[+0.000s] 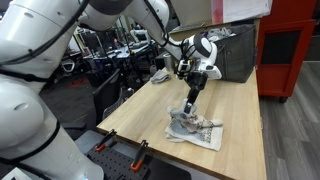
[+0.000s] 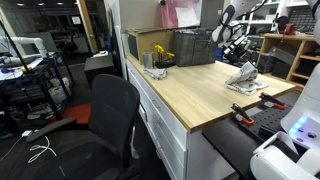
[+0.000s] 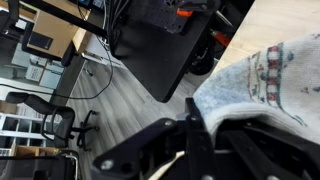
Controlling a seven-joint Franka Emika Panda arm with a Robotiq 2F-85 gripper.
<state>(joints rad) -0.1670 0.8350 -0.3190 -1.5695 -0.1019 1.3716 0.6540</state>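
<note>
Legible markings: none I can read from here; pink sheet (image 2: pixel 181 14) too small to tell, patterned cloth (image 3: pixel 265 75) shows motifs only, no lettering

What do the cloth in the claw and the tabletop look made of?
Cloth: soft fabric, probably a cotton towel; matte, whitish with a faint pattern; it crumples and drapes where the claw pinches it.
Tabletop: light wood or wood-look laminate, smooth satin finish; pale grain streaks show, solid or veneer cannot be told.
</note>
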